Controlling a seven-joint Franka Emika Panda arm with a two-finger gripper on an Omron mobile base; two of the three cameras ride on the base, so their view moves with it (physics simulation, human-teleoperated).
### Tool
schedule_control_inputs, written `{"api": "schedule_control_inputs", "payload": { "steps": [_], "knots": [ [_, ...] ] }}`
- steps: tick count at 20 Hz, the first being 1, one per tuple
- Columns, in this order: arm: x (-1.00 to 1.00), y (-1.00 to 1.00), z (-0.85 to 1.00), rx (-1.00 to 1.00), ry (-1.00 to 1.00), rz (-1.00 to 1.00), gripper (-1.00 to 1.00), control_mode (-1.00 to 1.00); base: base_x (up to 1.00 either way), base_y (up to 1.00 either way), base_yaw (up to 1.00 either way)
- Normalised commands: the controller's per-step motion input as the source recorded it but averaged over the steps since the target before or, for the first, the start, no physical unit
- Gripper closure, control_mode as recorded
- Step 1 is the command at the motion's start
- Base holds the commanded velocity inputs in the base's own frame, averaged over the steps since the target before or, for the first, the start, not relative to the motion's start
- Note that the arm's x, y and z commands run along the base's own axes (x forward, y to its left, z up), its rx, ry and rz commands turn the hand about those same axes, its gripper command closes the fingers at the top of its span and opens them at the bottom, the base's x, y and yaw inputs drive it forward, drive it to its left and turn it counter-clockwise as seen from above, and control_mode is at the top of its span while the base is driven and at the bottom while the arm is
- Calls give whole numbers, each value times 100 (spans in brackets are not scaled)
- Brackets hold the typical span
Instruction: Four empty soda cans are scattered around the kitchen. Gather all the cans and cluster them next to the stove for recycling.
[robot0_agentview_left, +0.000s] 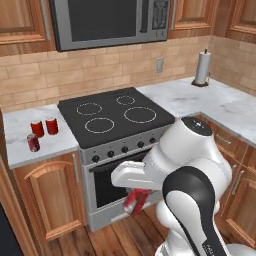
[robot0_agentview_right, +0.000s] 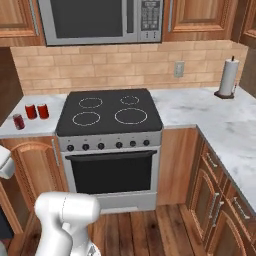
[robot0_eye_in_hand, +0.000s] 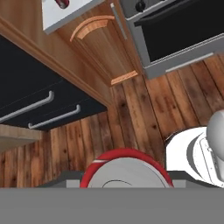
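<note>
Arm folded low ahead of the base, elbow raised, forearm angled downward toward the floor. Pincer held below the white wrist housing, clamped on a soda can. Can tilted in the grip, silver top facing the hand camera.

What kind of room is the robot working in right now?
A home kitchen, rendered in simulation: a black-topped stove with an oven below, a microwave mounted above it, and wooden cabinets under marble counters.
</note>
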Motion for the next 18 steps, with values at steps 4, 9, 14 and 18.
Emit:
{"api": "schedule_control_inputs", "payload": {
  "steps": [4,9,14,18],
  "knots": [
    [0,0,0,0,0,0,100,100,60,-2,19],
    [0,0,0,0,0,0,100,100,63,0,14],
    [0,0,0,0,0,0,100,100,37,-27,11],
    [0,0,0,0,0,0,100,100,50,-19,12]
  ]
}}
